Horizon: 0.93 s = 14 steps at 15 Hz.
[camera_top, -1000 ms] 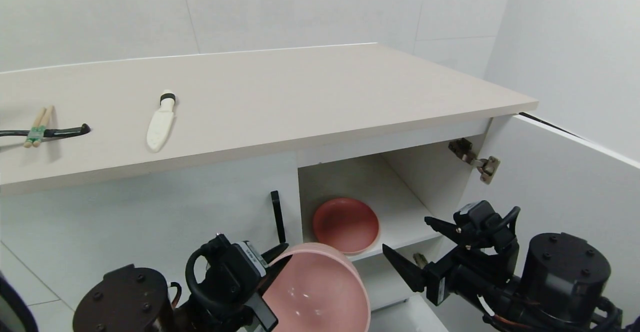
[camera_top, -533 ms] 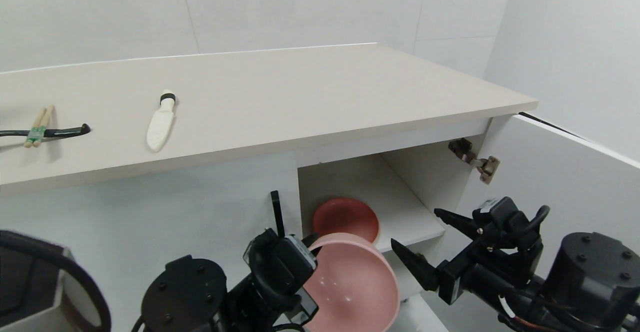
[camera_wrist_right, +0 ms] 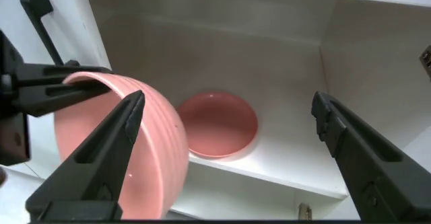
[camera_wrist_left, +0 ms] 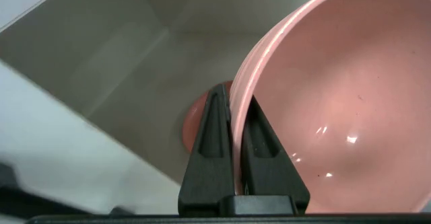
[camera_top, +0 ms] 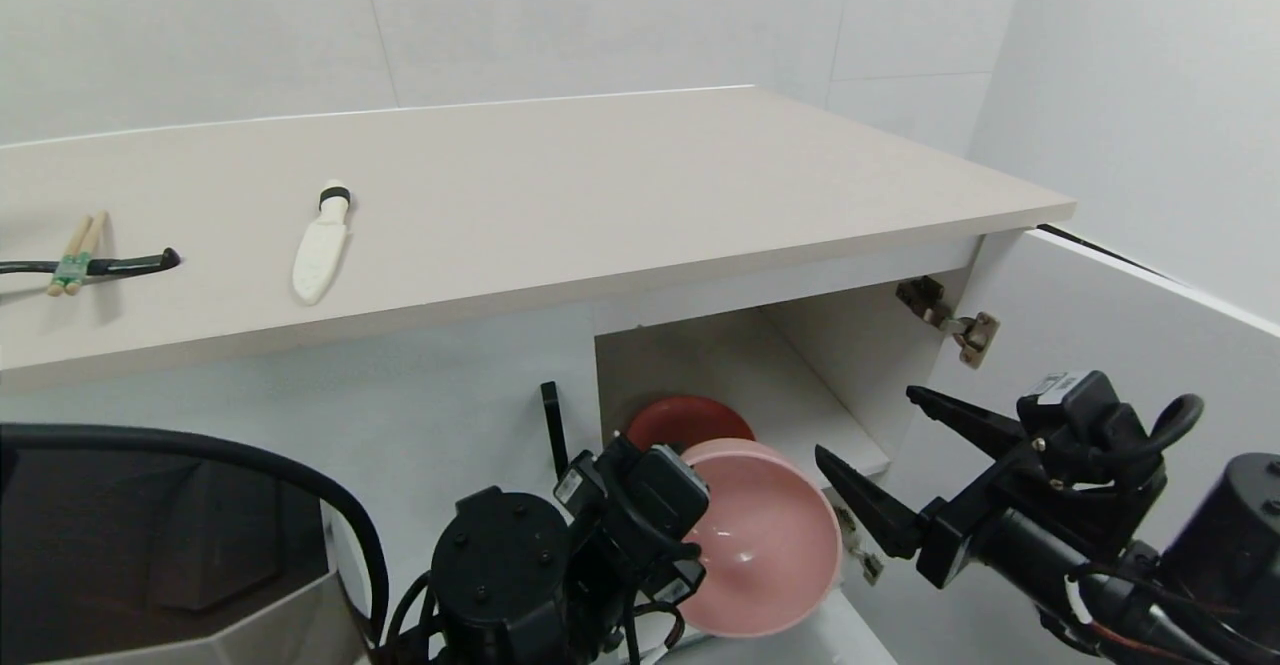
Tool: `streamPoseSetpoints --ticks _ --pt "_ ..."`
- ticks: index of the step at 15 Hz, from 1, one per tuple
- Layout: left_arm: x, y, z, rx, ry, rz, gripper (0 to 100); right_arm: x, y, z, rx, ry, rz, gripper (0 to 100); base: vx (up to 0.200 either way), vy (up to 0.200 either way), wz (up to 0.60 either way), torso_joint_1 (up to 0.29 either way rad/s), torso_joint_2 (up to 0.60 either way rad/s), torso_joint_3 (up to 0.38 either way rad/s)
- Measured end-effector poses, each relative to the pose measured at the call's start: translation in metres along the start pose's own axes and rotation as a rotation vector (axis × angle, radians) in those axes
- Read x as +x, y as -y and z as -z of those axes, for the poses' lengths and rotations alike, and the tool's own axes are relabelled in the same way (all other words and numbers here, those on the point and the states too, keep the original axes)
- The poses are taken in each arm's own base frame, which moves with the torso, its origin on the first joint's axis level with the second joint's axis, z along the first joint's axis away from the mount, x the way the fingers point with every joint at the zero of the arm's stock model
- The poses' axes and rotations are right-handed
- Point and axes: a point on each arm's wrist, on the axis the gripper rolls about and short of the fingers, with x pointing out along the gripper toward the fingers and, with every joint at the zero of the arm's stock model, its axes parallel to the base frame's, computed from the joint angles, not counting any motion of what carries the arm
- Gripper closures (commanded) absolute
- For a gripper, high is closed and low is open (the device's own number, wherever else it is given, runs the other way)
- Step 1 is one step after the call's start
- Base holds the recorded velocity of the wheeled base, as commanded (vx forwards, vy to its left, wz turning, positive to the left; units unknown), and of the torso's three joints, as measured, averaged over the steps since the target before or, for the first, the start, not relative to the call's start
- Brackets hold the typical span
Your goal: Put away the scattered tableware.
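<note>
Chopsticks and knife lie on the surface. My left end effector pinches the pink bowl by its rim, tilted at the cabinet mouth, just before the red dish on the shelf. My right end effector gapes wide beside it.

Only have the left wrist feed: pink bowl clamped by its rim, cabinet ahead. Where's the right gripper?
Observer: The right gripper is open wide, to the right of the pink bowl, facing the open cabinet.
Operator: Red thing behind the bowl?
Observer: A darker red dish, sitting alone and upright on the cabinet shelf.
Operator: Anything on the counter to collect?
Observer: A white knife and chopsticks lie on the countertop, towards its left end.
</note>
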Motion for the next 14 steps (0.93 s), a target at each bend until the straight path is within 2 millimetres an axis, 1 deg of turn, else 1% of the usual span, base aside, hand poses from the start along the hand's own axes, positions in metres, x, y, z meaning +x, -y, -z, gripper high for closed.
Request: streamPoseSetpoints --ticks 3,6,9,11,14 --pt "0.009 0.001 -0.005 -0.018 0.018 -0.038 100 0.001 -0.001 0.003 -0.003 -0.015 -0.004 0 0.0 0.0 0.0 0.0 0.0 0.0" --pt "0.018 0.001 -0.013 -0.062 0.053 -0.065 100 0.012 -0.001 0.015 -0.008 -0.069 0.002 0 0.0 0.0 0.0 0.0 0.0 0.0" --pt "0.026 -0.001 -0.023 -0.132 0.098 -0.083 100 0.021 0.003 0.021 -0.007 -0.094 0.026 0 0.0 0.0 0.0 0.0 0.0 0.0" --pt "0.027 -0.002 -0.026 -0.159 0.11 -0.088 100 0.024 0.009 0.023 -0.003 -0.098 0.056 0 0.0 0.0 0.0 0.0 0.0 0.0" --pt "0.028 -0.007 -0.026 -0.163 0.113 -0.102 100 0.025 0.013 0.023 -0.002 -0.097 0.07 0 0.0 0.0 0.0 0.0 0.0 0.0"
